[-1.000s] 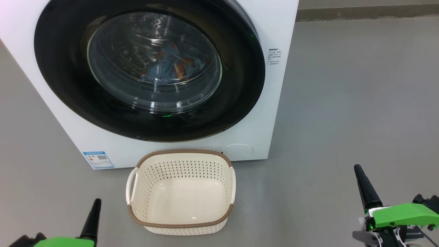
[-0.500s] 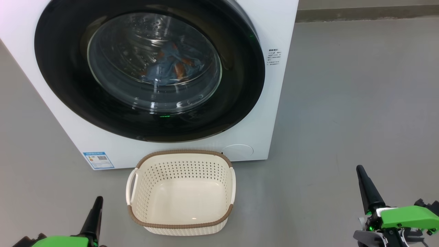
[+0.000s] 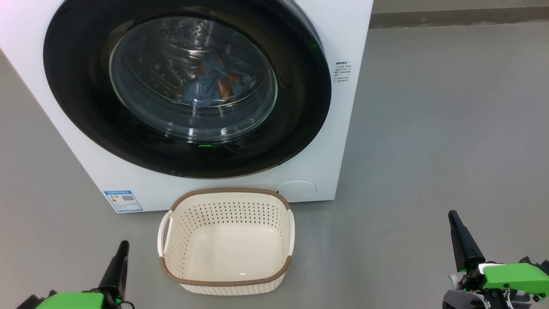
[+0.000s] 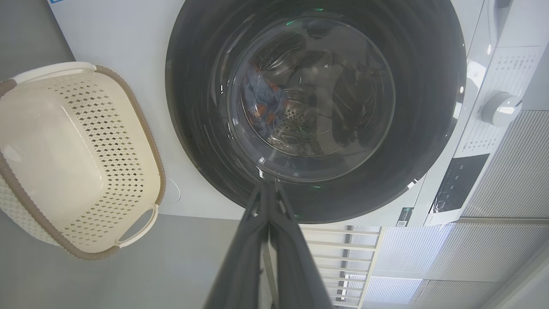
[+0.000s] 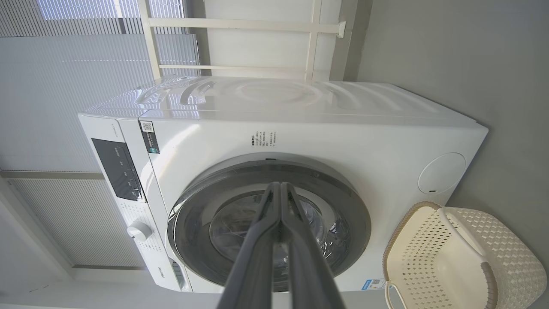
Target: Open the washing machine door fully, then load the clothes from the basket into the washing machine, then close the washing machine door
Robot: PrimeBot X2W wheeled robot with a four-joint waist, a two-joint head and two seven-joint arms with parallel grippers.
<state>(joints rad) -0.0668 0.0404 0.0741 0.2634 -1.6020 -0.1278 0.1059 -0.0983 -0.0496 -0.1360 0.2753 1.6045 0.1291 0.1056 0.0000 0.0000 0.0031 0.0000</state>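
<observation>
**Washing machine** (image 3: pixel 343 141): large white front-loading box on the grey floor (image 3: pixel 429 128), far side, left of centre. A small blue label (image 3: pixel 123 200) sits at its lower left front corner.

**Door** (image 3: pixel 300 111): round, a wide glossy black ring around bulging clear glass. It lies closed against the machine's front.

**Clothes** (image 3: pixel 212 86): light-blue fabric with orange-brown print, bunched inside the perforated steel drum (image 3: pixel 171 43) and seen through the door glass.

**Basket** (image 3: pixel 227 189): cream-white perforated plastic with a brown woven-look rim and two side handles. It stands upright on the floor just in front of the machine, below the door, its pale bottom bare.

**Left claw** (image 3: pixel 123 246): near left, beside the basket but apart from it. The two dark fingers are pressed together, gripping nothing.

**Right claw** (image 3: pixel 451 214): near right, well apart from the basket. The fingers are pressed together, gripping nothing.
</observation>
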